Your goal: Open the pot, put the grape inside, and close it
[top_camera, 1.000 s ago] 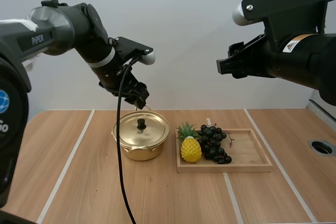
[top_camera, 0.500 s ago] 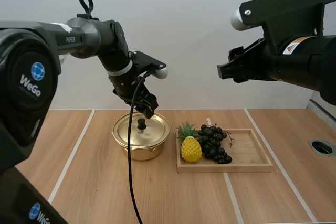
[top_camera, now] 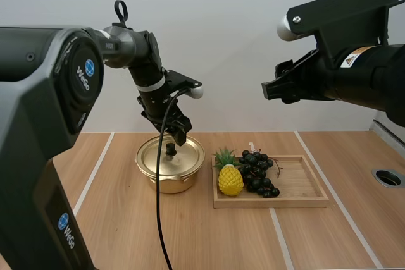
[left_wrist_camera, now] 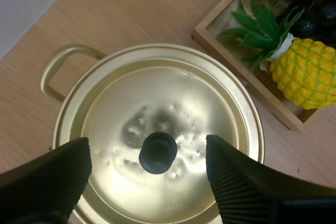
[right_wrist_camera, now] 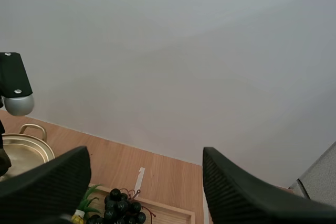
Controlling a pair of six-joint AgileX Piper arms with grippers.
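1. Light wood table (top_camera: 114, 219) with pale stripes holds everything, and a plain grey wall stands behind it.
2. The pot (top_camera: 166, 184) is round, shiny and gold. Its lid (left_wrist_camera: 173, 93) is on, with a small black knob (left_wrist_camera: 157, 152) in the middle.
3. The grapes (top_camera: 258, 170) are dark, round and bunched. They lie in the flat wooden tray (top_camera: 304, 188), touching a bumpy yellow pineapple (top_camera: 230, 180).
4. The lid hides the inside of the pot. From the left wrist, the grapes are only partly seen past the pineapple.
5. The left gripper (left_wrist_camera: 148, 148) hangs over the lid. Its fingers are wide apart, one on each side of the knob, and they touch nothing.
6. The right gripper (right_wrist_camera: 146, 166) is up in the air, well away from the tray. Its fingers are spread wide and it holds nothing.
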